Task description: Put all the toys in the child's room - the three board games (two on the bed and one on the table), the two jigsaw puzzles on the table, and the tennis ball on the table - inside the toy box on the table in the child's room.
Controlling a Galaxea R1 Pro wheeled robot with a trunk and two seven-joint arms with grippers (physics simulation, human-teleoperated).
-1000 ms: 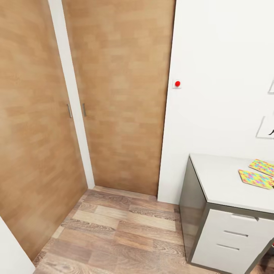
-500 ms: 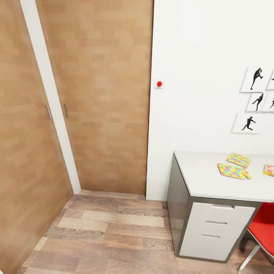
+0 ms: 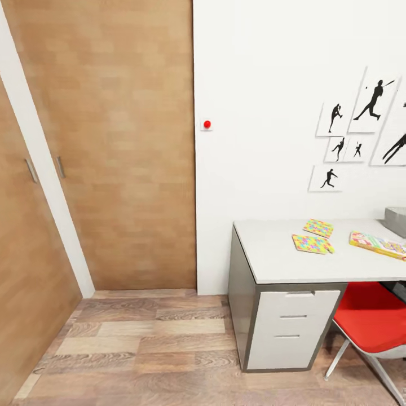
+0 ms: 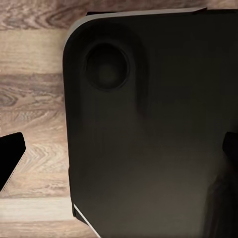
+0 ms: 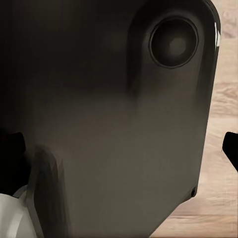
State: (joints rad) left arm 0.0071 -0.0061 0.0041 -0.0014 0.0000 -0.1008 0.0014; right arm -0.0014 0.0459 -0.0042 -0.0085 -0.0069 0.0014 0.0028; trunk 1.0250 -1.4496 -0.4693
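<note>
1. From the head camera I see brown sliding doors on the left and a white wall with silhouette pictures on the right.
2. The surface stands against that wall, white drawers under it and a red chair tucked in beside them.
3. A grey toy box shows only by its corner at the picture's right edge.
4. A board game lies flat near it.
5. Two jigsaws lie side by side further left.
6. Both wrist cameras look down on the robot's dark base over plank floor; only dark finger tips show at the frame edges, so I cannot tell either claw's opening, nor place the toys against them.
</note>
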